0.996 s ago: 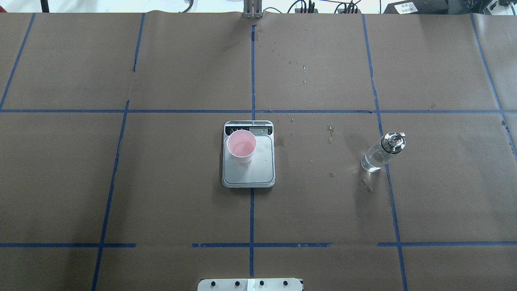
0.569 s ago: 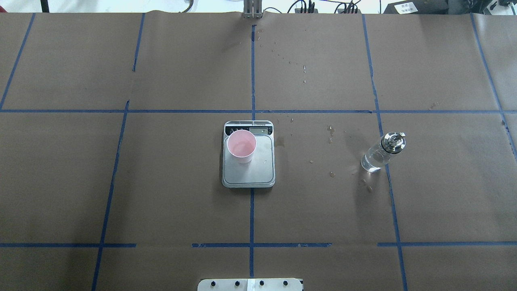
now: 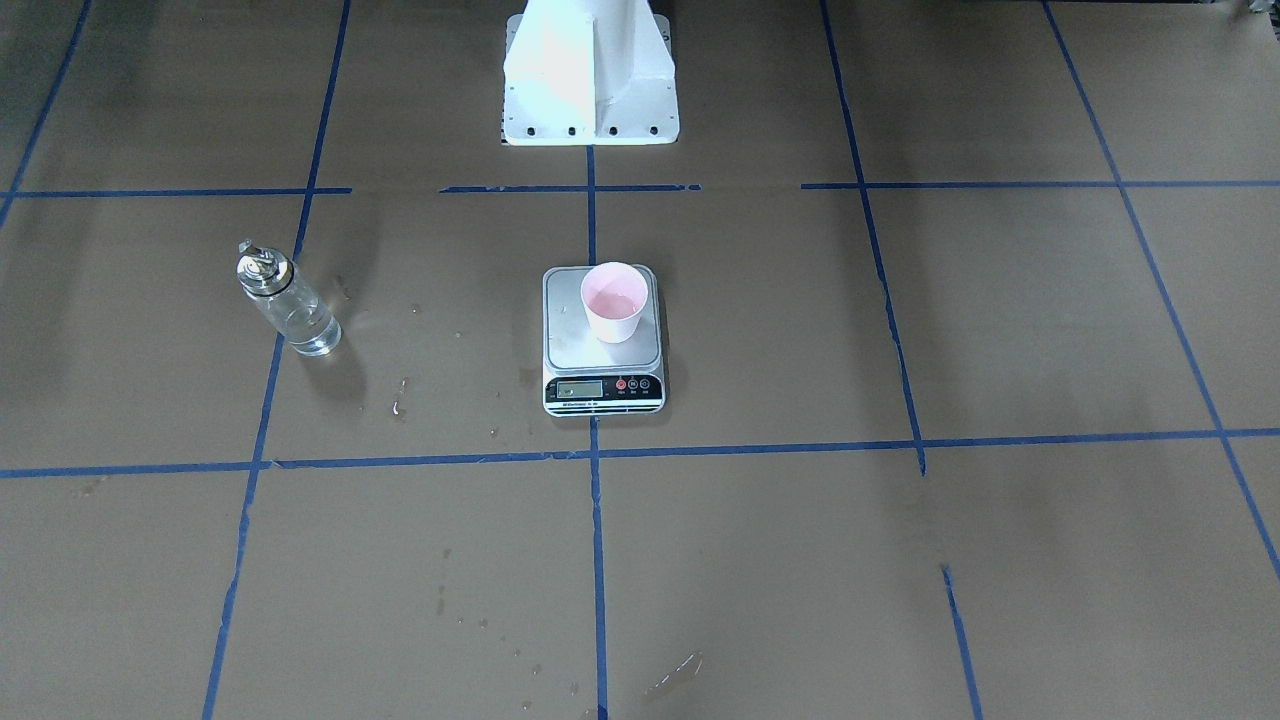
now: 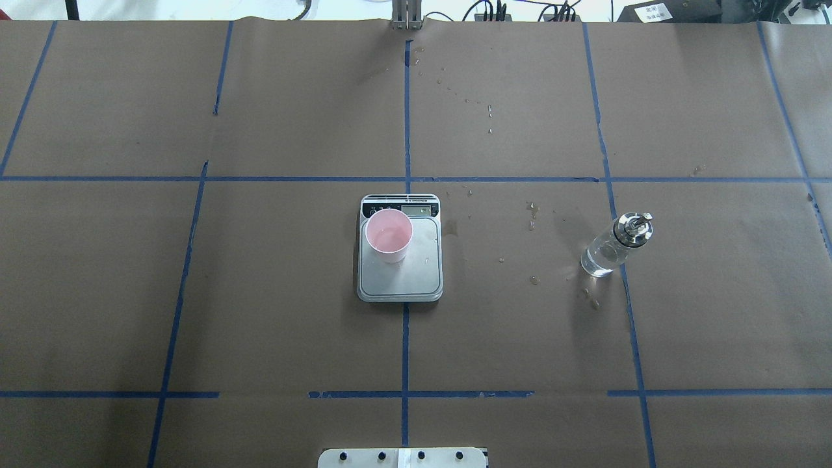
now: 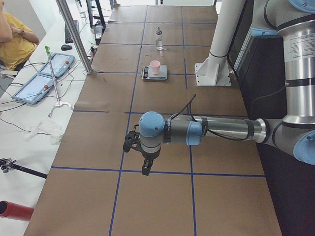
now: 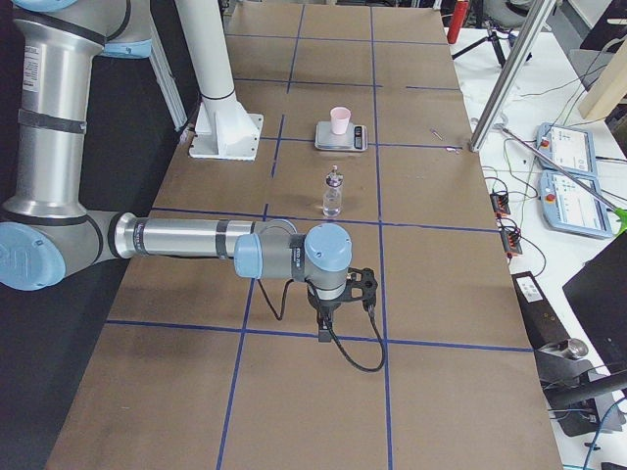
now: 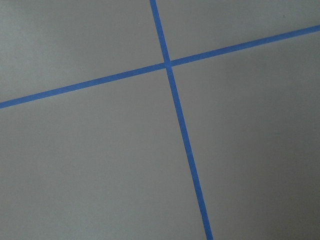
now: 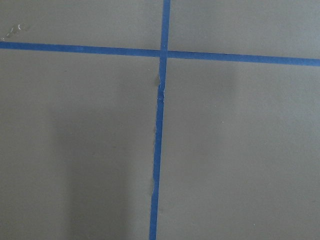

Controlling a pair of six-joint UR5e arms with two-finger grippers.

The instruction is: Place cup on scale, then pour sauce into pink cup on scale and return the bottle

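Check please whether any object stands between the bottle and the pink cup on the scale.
No object stands between them. The bottle is upright to the robot's right of the scale, where the cup sits. Only small wet spots lie in the gap between them.

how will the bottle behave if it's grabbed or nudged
The bottle is slim and tall on a narrow base, so a push near its top would likely tip it. Its clear glass looks smooth, so it is probably slippery and breakable. Drops on the paper beside it suggest its outside may be wet.
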